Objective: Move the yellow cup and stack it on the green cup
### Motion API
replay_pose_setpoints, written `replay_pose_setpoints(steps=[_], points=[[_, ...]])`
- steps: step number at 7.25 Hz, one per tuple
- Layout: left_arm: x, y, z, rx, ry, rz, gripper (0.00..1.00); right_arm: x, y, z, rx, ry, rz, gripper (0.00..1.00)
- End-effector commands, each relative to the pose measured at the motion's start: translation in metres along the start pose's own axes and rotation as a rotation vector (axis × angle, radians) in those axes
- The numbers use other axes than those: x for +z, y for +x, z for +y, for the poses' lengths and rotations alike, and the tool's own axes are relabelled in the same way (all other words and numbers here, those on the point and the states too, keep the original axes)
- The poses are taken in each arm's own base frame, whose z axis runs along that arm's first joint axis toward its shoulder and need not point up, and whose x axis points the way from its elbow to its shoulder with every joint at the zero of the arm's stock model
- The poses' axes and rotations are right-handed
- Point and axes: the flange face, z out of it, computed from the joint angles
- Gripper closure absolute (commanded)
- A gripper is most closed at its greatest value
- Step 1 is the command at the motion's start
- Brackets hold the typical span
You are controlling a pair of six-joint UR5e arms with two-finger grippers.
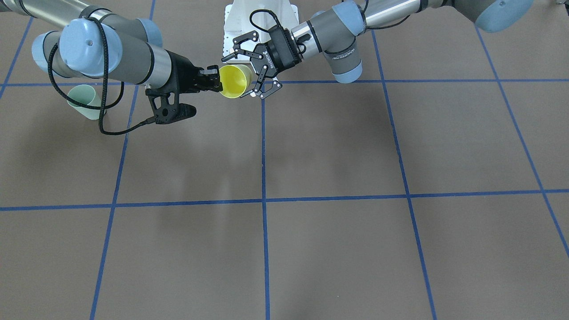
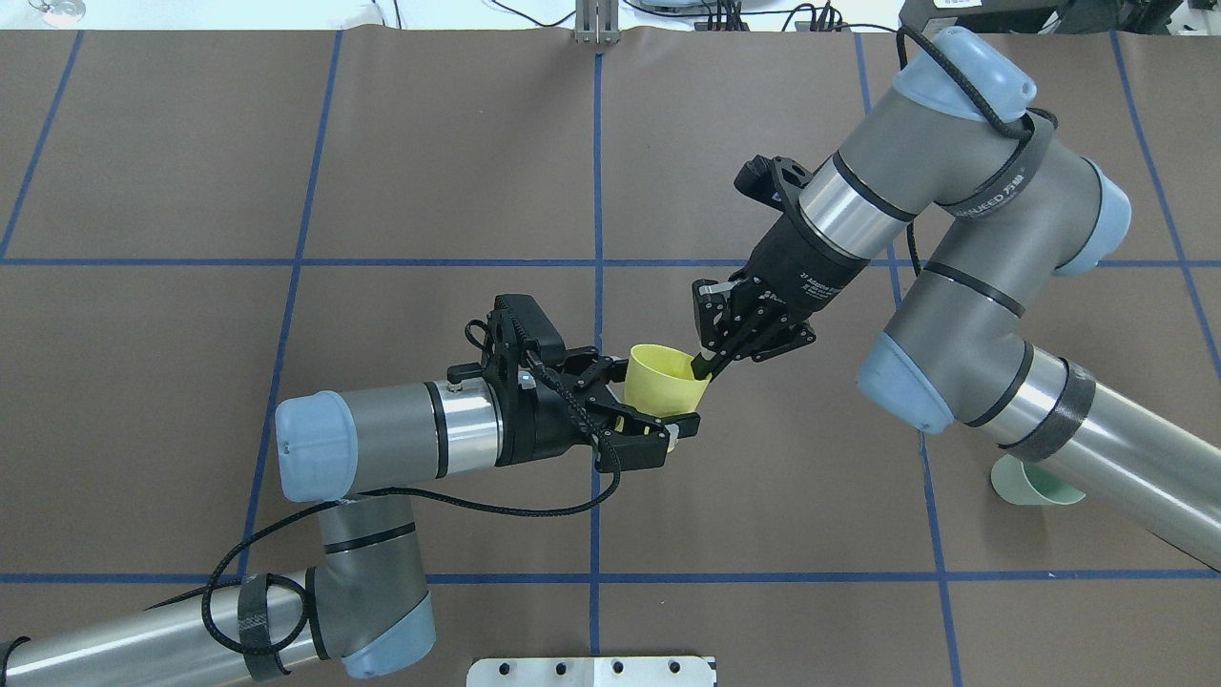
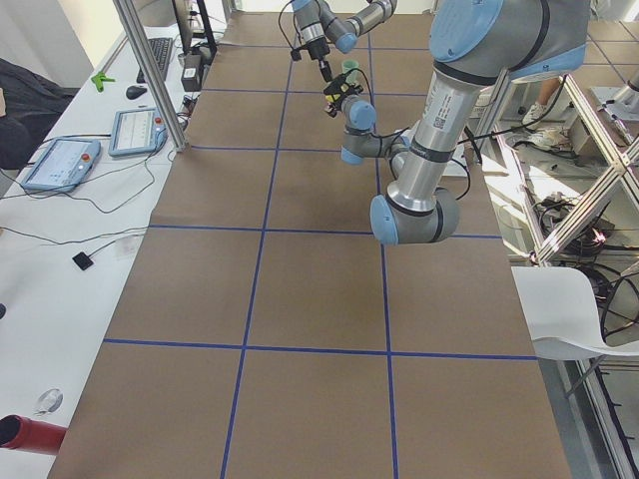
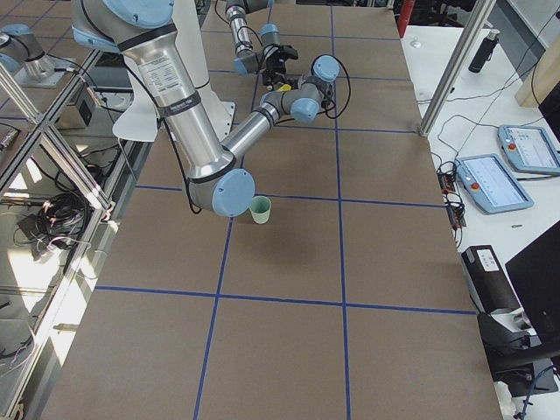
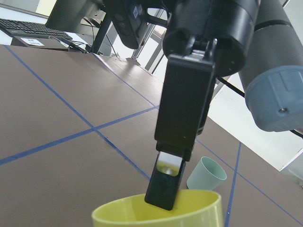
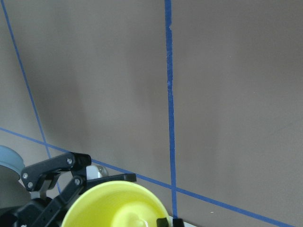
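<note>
The yellow cup hangs above the table's middle, tilted on its side. My right gripper is shut on its rim, one finger inside the cup and one outside. In the left wrist view that finger dips into the yellow cup. My left gripper is open, its fingers spread around the cup's base and apart from its wall. In the front view the left gripper sits right of the cup and the right gripper left of it. The green cup stands upright under my right arm.
The robot's white base plate lies at the near edge. Blue tape lines grid the brown table. A side bench with tablets and cables runs along the table's far edge. The green cup stands close by the right arm's elbow.
</note>
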Motion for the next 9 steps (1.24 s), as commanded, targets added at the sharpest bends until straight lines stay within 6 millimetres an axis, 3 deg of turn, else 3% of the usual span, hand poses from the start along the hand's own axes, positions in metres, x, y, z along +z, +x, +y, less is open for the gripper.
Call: replay_pose_setpoints(steps=[1, 2, 3, 4, 6, 8, 9], points=[[-0.001, 0.001, -0.003, -0.024, 0.001, -0.003, 0.00, -0.022, 0.016, -0.007, 0.010, 0.127, 0.027, 1.00], [-0.002, -0.003, -0.007, -0.024, 0.006, -0.010, 0.00, -0.045, 0.027, -0.011, 0.014, 0.218, 0.039, 1.00], [-0.013, -0.022, -0.006, -0.021, 0.000, -0.044, 0.00, -0.064, 0.030, -0.015, 0.010, 0.317, 0.053, 1.00], [-0.028, -0.050, -0.011, -0.020, -0.005, -0.106, 0.00, -0.082, 0.025, -0.011, -0.033, 0.446, 0.072, 1.00], [-0.079, -0.120, -0.041, -0.009, -0.029, -0.301, 0.00, -0.122, 0.021, 0.007, -0.111, 0.624, 0.088, 1.00], [-0.115, -0.134, -0.082, -0.035, -0.132, -0.546, 0.00, -0.175, 0.040, 0.022, -0.155, 0.745, 0.115, 1.00], [-0.131, -0.128, -0.108, -0.061, -0.196, -0.648, 0.00, -0.183, 0.064, 0.039, -0.191, 0.775, 0.163, 1.00]])
